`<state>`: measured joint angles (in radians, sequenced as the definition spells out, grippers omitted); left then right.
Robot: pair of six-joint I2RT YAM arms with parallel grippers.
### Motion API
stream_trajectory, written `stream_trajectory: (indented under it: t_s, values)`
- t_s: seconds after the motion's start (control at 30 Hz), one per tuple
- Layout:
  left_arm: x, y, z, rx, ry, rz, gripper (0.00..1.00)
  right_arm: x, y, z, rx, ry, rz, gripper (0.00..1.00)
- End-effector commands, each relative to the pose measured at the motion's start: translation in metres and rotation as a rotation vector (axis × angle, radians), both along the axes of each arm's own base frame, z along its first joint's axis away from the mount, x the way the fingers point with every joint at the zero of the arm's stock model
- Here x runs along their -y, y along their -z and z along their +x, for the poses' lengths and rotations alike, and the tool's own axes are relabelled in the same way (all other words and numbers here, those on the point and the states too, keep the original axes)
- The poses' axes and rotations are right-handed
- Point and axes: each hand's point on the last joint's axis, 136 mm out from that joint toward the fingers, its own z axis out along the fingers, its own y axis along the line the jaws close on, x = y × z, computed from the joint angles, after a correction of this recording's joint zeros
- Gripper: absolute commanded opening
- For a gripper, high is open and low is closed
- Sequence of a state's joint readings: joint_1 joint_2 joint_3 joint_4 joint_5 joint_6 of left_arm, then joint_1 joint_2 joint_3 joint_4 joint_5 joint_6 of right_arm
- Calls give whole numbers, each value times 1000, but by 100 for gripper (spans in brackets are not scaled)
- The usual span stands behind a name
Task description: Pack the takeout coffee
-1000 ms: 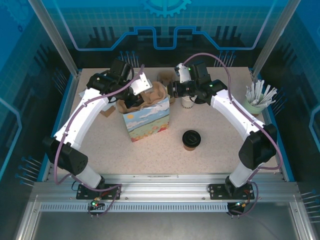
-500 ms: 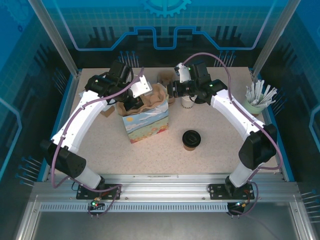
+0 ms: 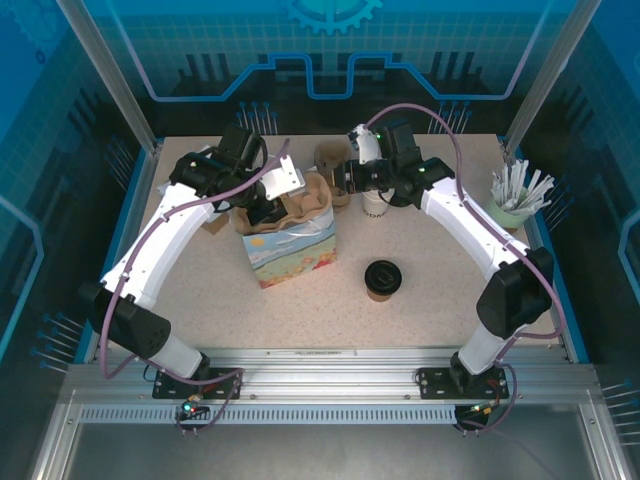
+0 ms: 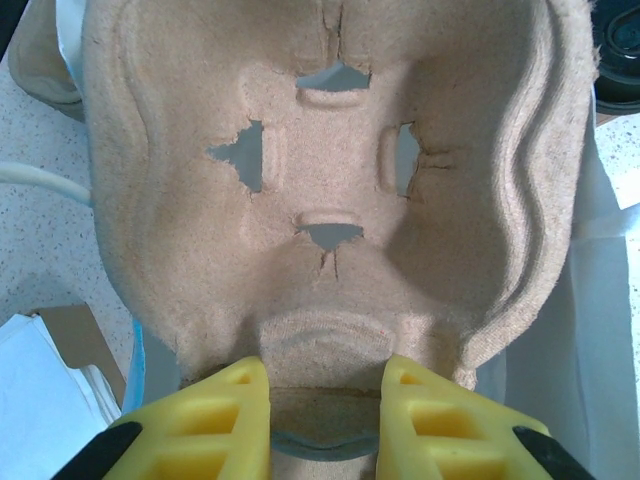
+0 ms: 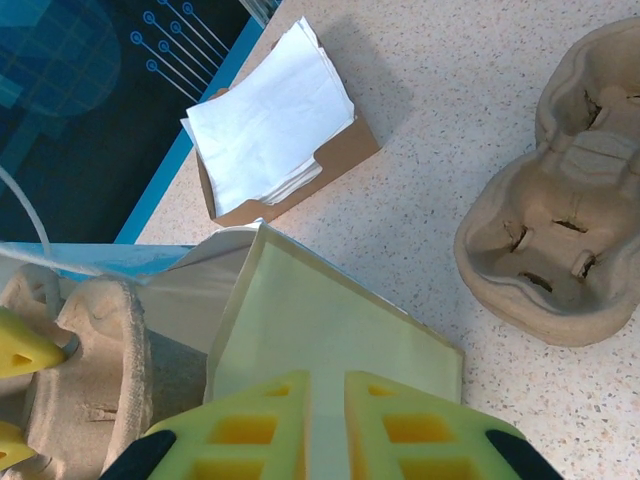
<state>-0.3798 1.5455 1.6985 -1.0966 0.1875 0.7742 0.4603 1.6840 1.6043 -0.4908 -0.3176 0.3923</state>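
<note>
At the far left of the table [image 3: 440, 250] we see a cardboard box of white napkins [image 5: 270, 120]. Just right of it, the left gripper [image 4: 325, 415] has its jaws a little apart and closed on the middle bridge of a moulded pulp cup carrier [image 4: 330, 200]. The carrier sits tilted in the open mouth of a paper bag [image 3: 295, 250] printed with sky and fields.

On the bag's right side, the right gripper [image 5: 327, 425] has its jaws almost together, pinching the bag's upper edge. A second pulp carrier [image 5: 565, 230] lies on the table behind the bag.

The takeout coffee [image 3: 382, 278], a brown cup with a black lid, stands upright on the table to the right of the bag. It is apart from the bag and clear of both grippers. At the far right stands a green cup of stirrers [image 3: 512, 210].
</note>
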Motion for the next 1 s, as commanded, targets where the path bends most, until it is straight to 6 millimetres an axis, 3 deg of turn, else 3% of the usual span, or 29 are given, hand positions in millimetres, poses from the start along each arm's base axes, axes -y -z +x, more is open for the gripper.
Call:
stream_trajectory:
  t_s: [0.0,0.23,0.5,0.77,0.97]
  values:
    - [-5,14,-15,-67,21,42,24,-5,-8,-1,16,-23,-3,19]
    - [-3,13,-14,-60,22,31,24,-2,-39,-3,97,-60,40,29]
    - [-1,7,-12,-33,17,8,23,-30,-74,-12,218,-324,209,54]
    - [-2,7,-10,-40,-1,10,23,-48,-67,-2,193,-476,229,59]
    - [-3,4,-10,-32,-5,2,23,-64,-54,-5,163,-578,246,67]
